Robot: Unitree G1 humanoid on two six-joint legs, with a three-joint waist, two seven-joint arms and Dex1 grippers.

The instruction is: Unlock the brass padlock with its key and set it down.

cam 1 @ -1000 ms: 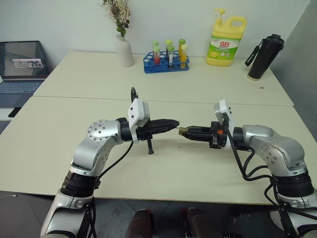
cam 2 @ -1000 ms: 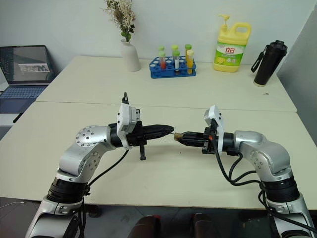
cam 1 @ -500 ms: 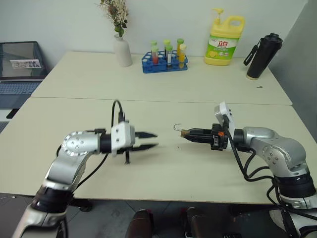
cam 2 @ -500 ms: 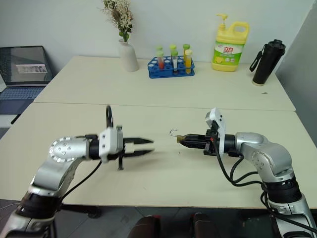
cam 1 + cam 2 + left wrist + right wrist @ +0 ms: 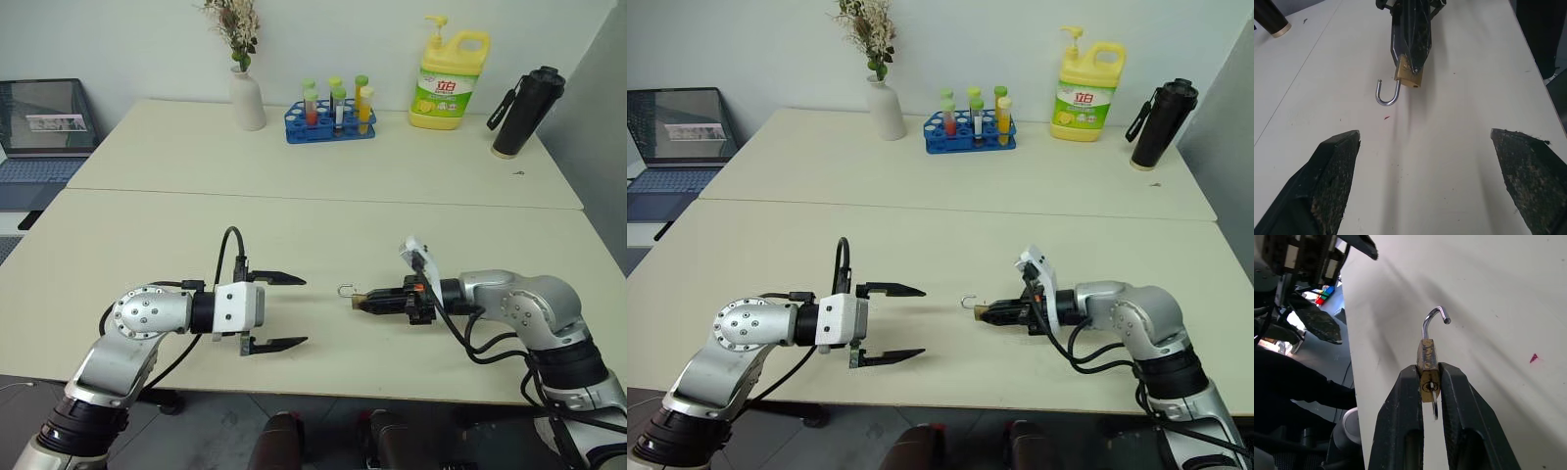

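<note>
Silver metal arms, round screw-studded elbow joints, white wrist housings, black cables looping alongside; black tapered fingers, textured inner pads.

Shiny brass padlock with polished silver shackle, matt black rough-textured fingers, smooth matt table

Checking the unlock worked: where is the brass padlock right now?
The brass padlock sits pinched in the right gripper, shackle swung open, just above the near table, facing the open left gripper.

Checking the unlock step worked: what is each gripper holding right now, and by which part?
The right gripper pinches the brass padlock by its body, shackle swung open and free. The left gripper is open, holding nothing.
</note>
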